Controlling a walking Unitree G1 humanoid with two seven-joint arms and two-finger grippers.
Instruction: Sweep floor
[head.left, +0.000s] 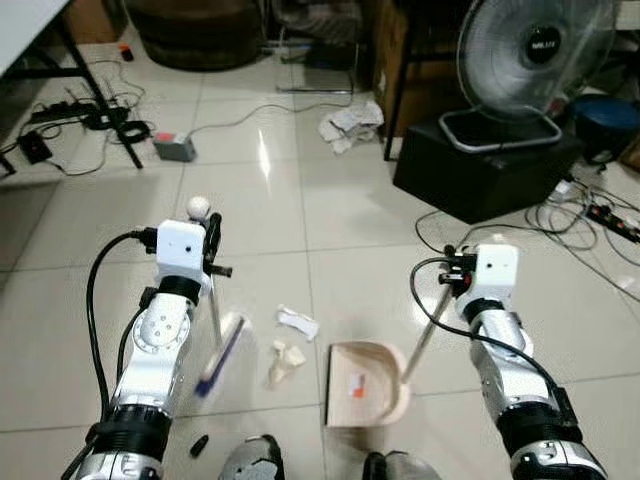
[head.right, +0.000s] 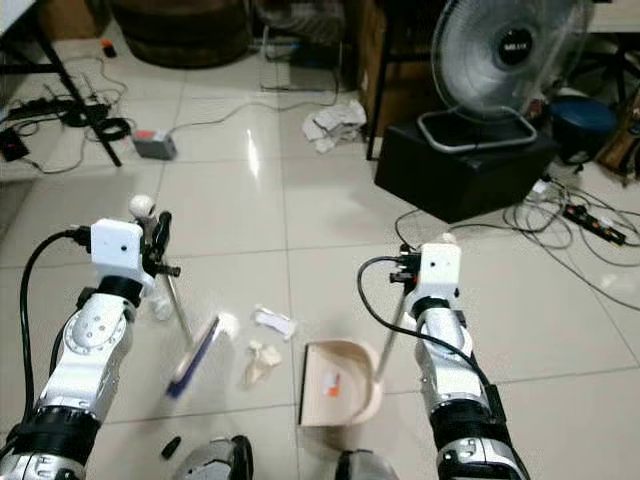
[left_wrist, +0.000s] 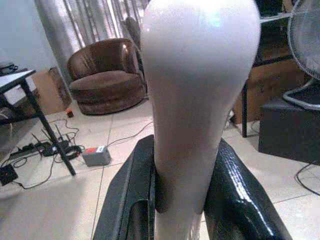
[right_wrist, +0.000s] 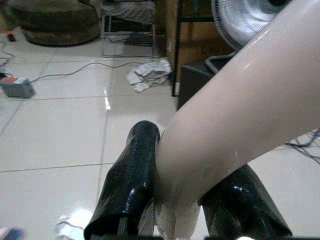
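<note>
My left gripper (left_wrist: 182, 200): clamped on broom (head.left: 222, 352) handle. My right gripper (right_wrist: 185, 200): clamped on dustpan (head.left: 365, 385) handle. Paper scraps (head.left: 290, 345) between them.

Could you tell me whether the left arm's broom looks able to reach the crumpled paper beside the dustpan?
Probably yes: the broom in the left gripper stands beside the crumpled paper, with bare floor between.

Glossy pale floor tiles (head.left: 300, 215) reflect overhead light; a standing fan (head.left: 530, 60) sits on a black box (head.left: 480, 170), brown armchair (left_wrist: 105, 75) behind
</note>
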